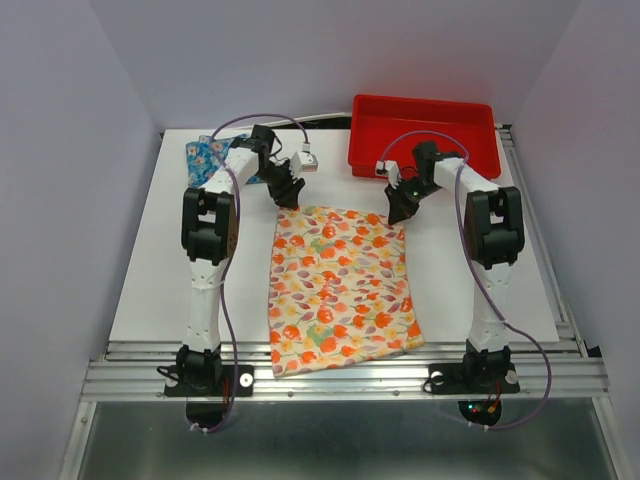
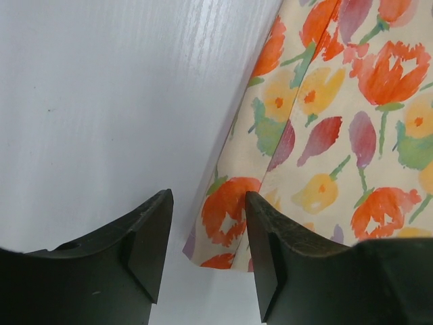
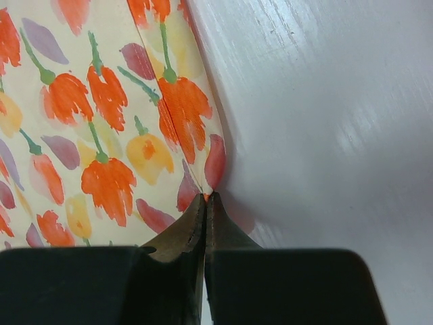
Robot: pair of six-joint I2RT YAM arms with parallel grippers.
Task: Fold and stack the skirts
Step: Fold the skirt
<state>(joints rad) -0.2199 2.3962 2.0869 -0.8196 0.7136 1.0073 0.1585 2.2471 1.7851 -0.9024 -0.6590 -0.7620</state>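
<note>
The left claw point(image 2: 206, 254) was seen with its black fingers point(image 2: 145, 250) apart and nothing gripped. A corner of the cream-yellow floral cloth skirt point(image 1: 340, 290) lay on the white table point(image 1: 165, 260) between them, closer to the right-hand finger. The right claw point(image 3: 205, 200) was closed, its tips pinched on the skirt's other far corner. The blue flowered cloth skirt point(image 1: 203, 155) was bunched left of the left claw, and the red plastic tray point(image 1: 420, 165) was set just beyond the right claw.

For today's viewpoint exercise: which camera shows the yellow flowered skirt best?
The top view: almost the whole yellow skirt lies spread flat on the table. Each wrist view shows only one far corner of it.
</note>
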